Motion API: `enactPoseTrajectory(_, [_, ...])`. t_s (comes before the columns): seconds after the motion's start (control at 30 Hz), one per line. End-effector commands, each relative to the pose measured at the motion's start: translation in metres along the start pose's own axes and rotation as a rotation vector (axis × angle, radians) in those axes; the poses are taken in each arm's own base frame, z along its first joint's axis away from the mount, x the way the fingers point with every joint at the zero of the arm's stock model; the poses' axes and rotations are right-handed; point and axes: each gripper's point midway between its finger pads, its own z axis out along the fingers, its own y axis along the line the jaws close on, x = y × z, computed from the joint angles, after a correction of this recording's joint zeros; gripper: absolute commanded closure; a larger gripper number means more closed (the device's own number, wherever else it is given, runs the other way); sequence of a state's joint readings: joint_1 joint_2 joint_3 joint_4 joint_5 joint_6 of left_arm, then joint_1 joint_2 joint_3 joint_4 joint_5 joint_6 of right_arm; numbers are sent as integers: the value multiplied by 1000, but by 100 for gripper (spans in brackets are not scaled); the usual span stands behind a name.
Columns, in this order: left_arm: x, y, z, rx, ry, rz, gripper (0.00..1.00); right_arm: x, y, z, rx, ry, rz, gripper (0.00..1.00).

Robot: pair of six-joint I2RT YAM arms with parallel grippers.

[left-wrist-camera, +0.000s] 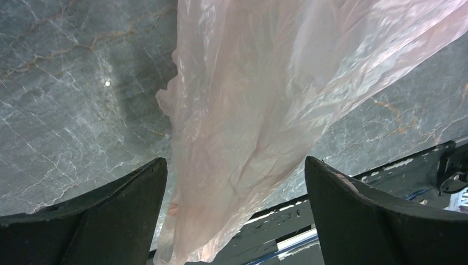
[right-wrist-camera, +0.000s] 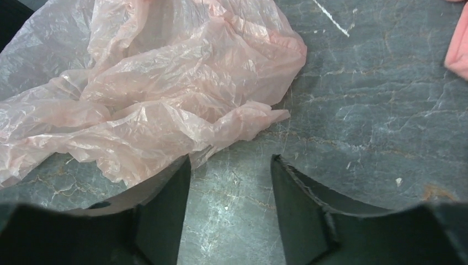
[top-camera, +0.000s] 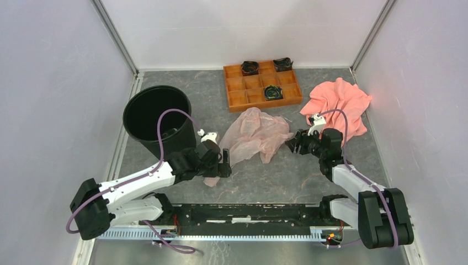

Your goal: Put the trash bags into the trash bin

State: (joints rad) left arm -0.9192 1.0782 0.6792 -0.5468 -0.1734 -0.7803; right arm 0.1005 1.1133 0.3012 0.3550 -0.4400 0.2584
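Note:
The trash bag [top-camera: 254, 132] is a crumpled, translucent pale pink sheet lying on the grey table between my two arms. The black trash bin [top-camera: 132, 105] stands upright at the left, behind my left arm. My left gripper [top-camera: 223, 165] is open wide over the bag's near tail. In the left wrist view the bag [left-wrist-camera: 248, 110] hangs between the spread fingers of that gripper [left-wrist-camera: 234, 160]. My right gripper [top-camera: 292, 144] sits at the bag's right edge. In the right wrist view its jaws [right-wrist-camera: 230, 159] stand partly apart over bare table, with the bag [right-wrist-camera: 154, 94] just ahead and left of them.
An orange compartment tray [top-camera: 264, 102] at the back holds three dark bundles. A salmon-pink cloth [top-camera: 336, 102] lies bunched at the right, behind my right gripper, and its edge shows in the right wrist view [right-wrist-camera: 458, 49]. White walls enclose the table on three sides.

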Motion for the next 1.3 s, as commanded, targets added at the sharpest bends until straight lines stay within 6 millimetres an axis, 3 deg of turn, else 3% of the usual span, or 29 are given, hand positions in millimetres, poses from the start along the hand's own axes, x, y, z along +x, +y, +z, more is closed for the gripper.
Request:
enactPoseTrajectory(0.0, [1,-10,-1,75,-27,-17,1,-5,1,-1,-10,-47,-23,44])
enactPoseTrajectory(0.2, [-4,3,-2,16,-72,-50,49,5,-6,1,16,-57,7,49])
enactPoseTrajectory(0.3, [-11,4,-8,26,-121,-82,64,8,-3,6,-13,-61,29,39])
enactPoseTrajectory(0.4, [-14,4,-10,34,-142,-99,67,5,8,12,-89,-92,42,34])
enactPoseTrajectory(0.57, [-12,3,-9,37,-131,-97,71,-7,19,22,-157,-156,37,33])
enactPoseTrajectory(0.63, [-11,3,-8,38,-130,-96,74,-9,25,28,-180,-174,15,35])
enactPoseTrajectory(0.67, [-11,3,-8,41,-129,-97,75,-9,28,31,-183,-178,1,42])
enactPoseTrajectory(0.73, [-11,0,-6,53,-125,-90,78,-4,25,41,-155,-162,-19,50])
enactPoseTrajectory(1.03, [-9,1,-4,46,-119,-80,81,-1,-5,48,20,-193,48,56])
enactPoseTrajectory(1.1, [-9,1,-5,46,-118,-78,82,1,-13,45,68,-191,55,55])
enactPoseTrajectory(1.27, [-9,3,-6,46,-124,-79,83,-2,-10,54,39,-196,70,43])
